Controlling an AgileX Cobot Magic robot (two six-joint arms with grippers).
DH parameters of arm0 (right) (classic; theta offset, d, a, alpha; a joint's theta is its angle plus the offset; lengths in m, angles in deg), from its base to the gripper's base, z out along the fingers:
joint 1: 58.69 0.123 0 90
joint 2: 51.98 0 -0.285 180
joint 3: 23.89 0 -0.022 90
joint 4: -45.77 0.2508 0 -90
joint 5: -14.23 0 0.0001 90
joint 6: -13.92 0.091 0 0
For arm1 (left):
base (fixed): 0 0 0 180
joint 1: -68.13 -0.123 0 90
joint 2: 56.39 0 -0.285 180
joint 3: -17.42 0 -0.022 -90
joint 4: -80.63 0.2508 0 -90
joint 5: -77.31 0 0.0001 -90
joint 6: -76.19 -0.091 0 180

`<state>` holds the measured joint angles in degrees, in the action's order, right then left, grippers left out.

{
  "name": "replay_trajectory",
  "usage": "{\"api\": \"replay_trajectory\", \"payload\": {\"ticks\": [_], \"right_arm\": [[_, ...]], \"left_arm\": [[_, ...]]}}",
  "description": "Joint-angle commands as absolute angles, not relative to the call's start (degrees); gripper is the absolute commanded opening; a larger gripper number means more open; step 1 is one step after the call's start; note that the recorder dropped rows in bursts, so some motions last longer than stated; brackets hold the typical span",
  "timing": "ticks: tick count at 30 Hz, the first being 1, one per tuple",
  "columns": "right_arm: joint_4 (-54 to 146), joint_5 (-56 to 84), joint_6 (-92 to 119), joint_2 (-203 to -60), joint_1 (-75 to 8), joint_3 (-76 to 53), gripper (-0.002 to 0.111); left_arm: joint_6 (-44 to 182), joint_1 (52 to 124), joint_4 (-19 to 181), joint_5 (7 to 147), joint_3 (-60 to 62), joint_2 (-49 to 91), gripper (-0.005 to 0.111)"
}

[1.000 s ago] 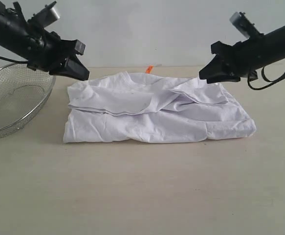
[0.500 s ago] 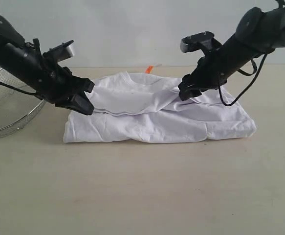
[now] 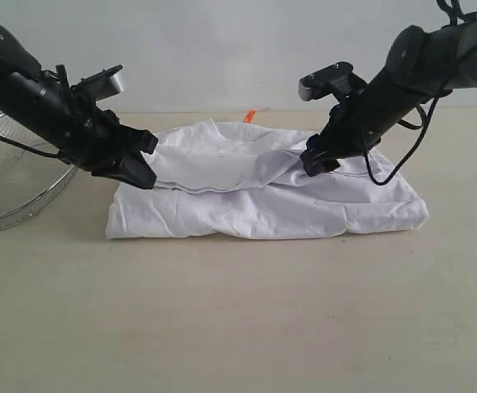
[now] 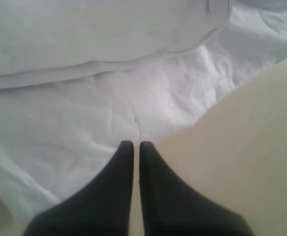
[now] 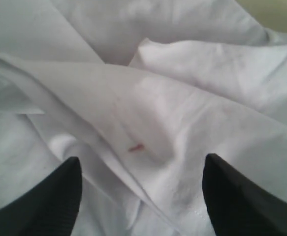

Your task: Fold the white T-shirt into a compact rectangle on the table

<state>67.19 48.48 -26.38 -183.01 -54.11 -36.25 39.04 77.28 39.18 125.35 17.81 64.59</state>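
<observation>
The white T-shirt (image 3: 254, 196) lies in the middle of the counter (image 3: 238, 319), just beside a wire basket (image 3: 13, 192) at its left end. It has hardly shifted in the last second; the arms are what moved. Both were held up over the far corners of the garment and have now come lower above it.

The left tool (image 3: 142, 177) has dropped toward the left edge, where the upper layer overhangs the lower one. It is clenched, its jaws pressed together with no cloth seen between them, and its tips hover above the hem where fabric meets bare counter. The right tool (image 3: 312, 166) has swung inward from the right sleeve to a raised ridge of cloth (image 5: 148, 103) near the middle. It has spread wide and is released, its jaws hovering over that ridge without gripping it.

This likely means one fold is finished and the arms are lining up for the next pinch. The right seems ready to close, while the left would have to open first.

The shirt is already a broad, rough rectangle. Its sleeves are turned in, and the collar (image 3: 213, 124) and orange neck tag (image 3: 250, 115) sit at the far side. The layers are loose and creased, and it is still too wide to count as compact.
</observation>
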Motion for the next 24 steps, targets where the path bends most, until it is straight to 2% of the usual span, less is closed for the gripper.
{"api": "replay_trajectory", "payload": {"ticks": [1,6,11,14,15,18,24], "right_arm": [[66.9,50.4,-26.5,-182.7,-54.0,-36.5,0.062],[66.9,46.7,-25.9,-183.7,-54.0,-36.5,0.061],[66.9,43.3,-25.3,-185.1,-54.0,-36.5,0.042],[66.9,40.9,-24.9,-185.2,-54.0,-36.5,0.035],[66.9,40.0,-24.9,-185.1,-54.0,-36.5,0.030],[66.9,36.4,-23.8,-184.7,-54.0,-36.6,0.000],[67.0,26.4,-20.0,-184.7,-54.0,-36.6,0.000]], "left_arm": [[39.4,77.6,39.5,124.6,17.6,64.7,0.004],[39.4,77.6,39.5,124.1,17.6,64.7,0.004],[39.4,77.6,39.5,124.1,17.6,64.7,0.004],[39.4,77.6,39.5,124.0,17.6,64.7,0.004],[39.4,77.6,39.5,124.0,17.6,64.7,0.004],[39.4,77.6,39.5,124.0,17.6,64.7,0.004],[39.4,77.6,39.5,124.0,17.6,64.7,0.004]]}}
